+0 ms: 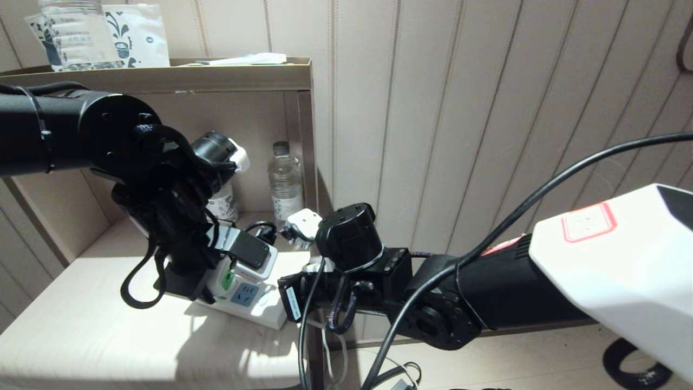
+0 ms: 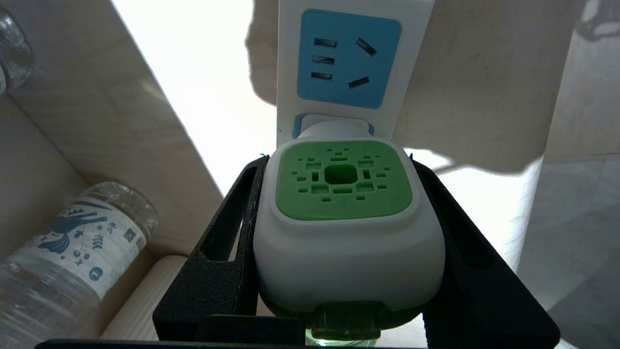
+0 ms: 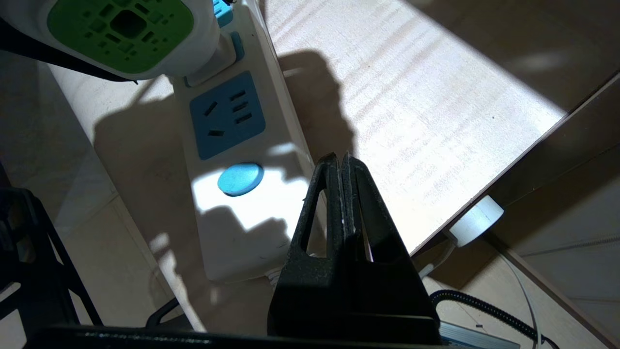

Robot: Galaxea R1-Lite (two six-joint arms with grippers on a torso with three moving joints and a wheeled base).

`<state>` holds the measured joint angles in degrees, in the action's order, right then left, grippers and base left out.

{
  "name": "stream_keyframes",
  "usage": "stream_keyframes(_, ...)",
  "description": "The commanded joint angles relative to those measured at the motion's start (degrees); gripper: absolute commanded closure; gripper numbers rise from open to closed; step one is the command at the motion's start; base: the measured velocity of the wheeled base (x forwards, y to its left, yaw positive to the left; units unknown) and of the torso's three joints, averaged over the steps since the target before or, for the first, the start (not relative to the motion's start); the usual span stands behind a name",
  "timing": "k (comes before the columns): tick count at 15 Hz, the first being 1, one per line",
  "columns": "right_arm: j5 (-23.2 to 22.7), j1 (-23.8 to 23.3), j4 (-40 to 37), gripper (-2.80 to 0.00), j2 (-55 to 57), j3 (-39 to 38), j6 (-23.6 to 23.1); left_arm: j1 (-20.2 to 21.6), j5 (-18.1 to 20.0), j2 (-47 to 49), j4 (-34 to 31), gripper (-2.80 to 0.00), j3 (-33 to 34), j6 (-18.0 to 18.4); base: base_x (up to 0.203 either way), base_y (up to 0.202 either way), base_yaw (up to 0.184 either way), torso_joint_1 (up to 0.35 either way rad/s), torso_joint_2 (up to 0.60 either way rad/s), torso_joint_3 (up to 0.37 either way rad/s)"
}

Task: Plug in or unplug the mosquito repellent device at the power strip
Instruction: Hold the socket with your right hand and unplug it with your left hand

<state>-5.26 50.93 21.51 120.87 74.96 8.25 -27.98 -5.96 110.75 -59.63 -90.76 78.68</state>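
Note:
The mosquito repellent device [image 2: 344,218], a white rounded-square head with a green vented centre, sits between the black fingers [image 2: 227,242] of my left gripper [image 2: 339,162], which is shut on its two sides. Its plug end meets the power strip [image 2: 348,58] at the socket beside a free blue one. In the head view the device [image 1: 228,280] and left gripper [image 1: 230,268] are over the strip [image 1: 254,303] on the shelf board. My right gripper [image 3: 340,157] is shut on nothing, its tips at the side edge of the strip [image 3: 232,218] near its round blue button [image 3: 240,179].
A clear water bottle [image 1: 285,181] and a second one with a patterned label [image 1: 223,205] stand at the back of the shelf compartment. The shelf's side wall [image 1: 306,151] rises to the right of the strip. Cables [image 1: 325,346] hang below the board's edge. The second bottle [image 2: 72,252] stands close to the left gripper.

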Motion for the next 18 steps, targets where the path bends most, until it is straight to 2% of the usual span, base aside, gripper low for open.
stream_keyframes(1,-0.10,-0.31,0.12,0.00,-0.71,-0.41,0.41,0.08,0.26,0.18,-0.05,0.00,-1.39,0.50,0.000,0.000,0.000,0.000,0.00,0.000)
stream_keyframes(5,-0.01,-0.40,0.62,0.00,-2.45,-0.88,0.57,0.56,2.79,0.08,-0.05,0.00,-3.72,0.42,0.000,0.000,0.000,0.000,0.00,0.000)
stream_keyframes(10,-0.23,0.19,0.91,0.00,-5.32,-2.23,1.80,0.98,2.79,0.08,-0.05,0.00,-4.33,0.42,0.000,0.000,0.000,0.000,0.00,0.000)
stream_keyframes(13,-2.47,1.19,1.26,0.00,-5.47,-5.35,5.54,1.26,2.88,-0.01,-0.05,0.00,-4.60,0.60,0.000,0.000,0.000,0.000,0.00,0.000)
stream_keyframes(18,-2.74,0.69,4.77,0.00,-4.47,-6.12,5.98,1.79,4.20,0.54,-0.05,0.00,-5.66,1.30,0.000,0.000,0.000,0.000,0.00,0.000)
